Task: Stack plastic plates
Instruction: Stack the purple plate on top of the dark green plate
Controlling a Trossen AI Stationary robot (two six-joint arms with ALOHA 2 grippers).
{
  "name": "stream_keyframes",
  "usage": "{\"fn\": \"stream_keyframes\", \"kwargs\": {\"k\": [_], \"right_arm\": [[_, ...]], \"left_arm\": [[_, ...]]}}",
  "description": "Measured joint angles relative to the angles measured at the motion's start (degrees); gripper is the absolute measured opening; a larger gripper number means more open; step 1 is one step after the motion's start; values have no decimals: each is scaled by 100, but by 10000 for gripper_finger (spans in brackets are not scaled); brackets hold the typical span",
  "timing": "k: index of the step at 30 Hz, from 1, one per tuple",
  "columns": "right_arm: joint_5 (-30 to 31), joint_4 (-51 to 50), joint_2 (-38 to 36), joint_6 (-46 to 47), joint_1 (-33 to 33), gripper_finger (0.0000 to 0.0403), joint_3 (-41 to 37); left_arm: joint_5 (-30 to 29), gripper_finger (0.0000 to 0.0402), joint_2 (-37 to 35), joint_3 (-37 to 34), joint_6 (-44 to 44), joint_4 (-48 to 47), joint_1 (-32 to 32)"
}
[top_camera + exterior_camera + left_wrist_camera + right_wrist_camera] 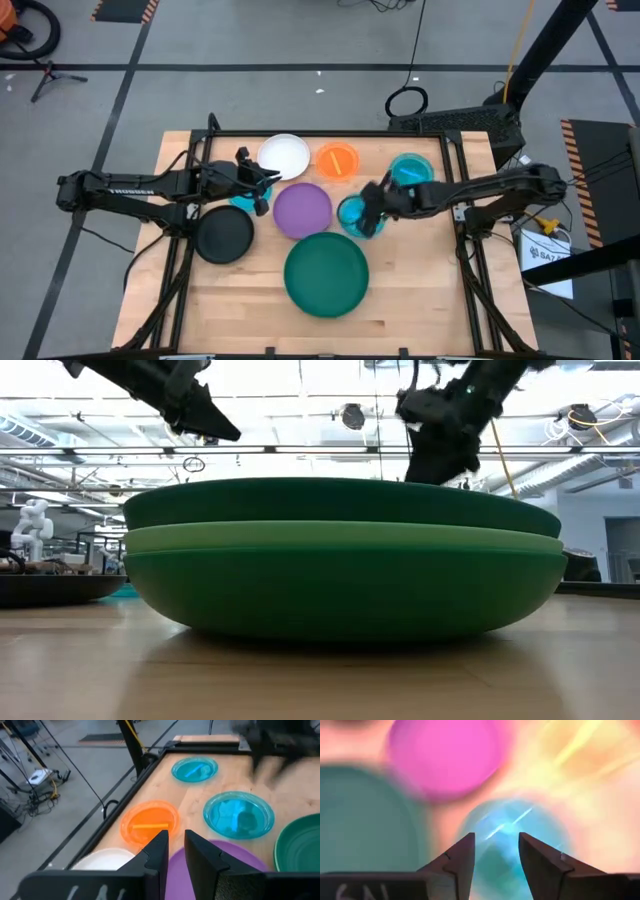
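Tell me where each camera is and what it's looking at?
High: above, looking straight down at table, both arms.
Low: table height, facing green plate stack; arms overhead.
Left wrist: past left fingers toward orange plate.
Right wrist: past right fingers, open over cyan plate.
Shared: purple plate in high and both wrist views.

Bare wood lies open along the table's [420,300] near edge and both front corners, either side of the green plate stack [327,273]. Farther back, the black [224,236], purple [302,210], white [284,156], orange [337,160] and blue plates [411,169] crowd the surface, with both arms reaching in over them from the sides.
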Motion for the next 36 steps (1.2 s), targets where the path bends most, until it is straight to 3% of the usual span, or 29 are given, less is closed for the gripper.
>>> {"fn": "stream_keyframes", "kwargs": {"k": [4,7,10,17,23,29,36], "right_arm": [[2333,6,-491,-942,-330,130,2],[3048,86,-722,-1629,-649,112,1],[2954,124,-817,-1917,-947,91,1],[1750,622,-808,-1999,-1269,38,-446],[1710,953,-808,-1344,-1348,11,-1086],[1698,978,-808,-433,-1369,20,-1324],[1696,987,-808,-208,-1372,71,-1328]], "left_arm": [[9,69,0,0,7,-30,-1],[9,69,-1,0,30,15,-1],[9,69,0,1,34,16,1],[7,69,1,0,209,160,3],[3,69,0,0,348,329,3],[0,69,1,0,236,320,3],[27,69,-1,0,-965,-257,-33]]}}
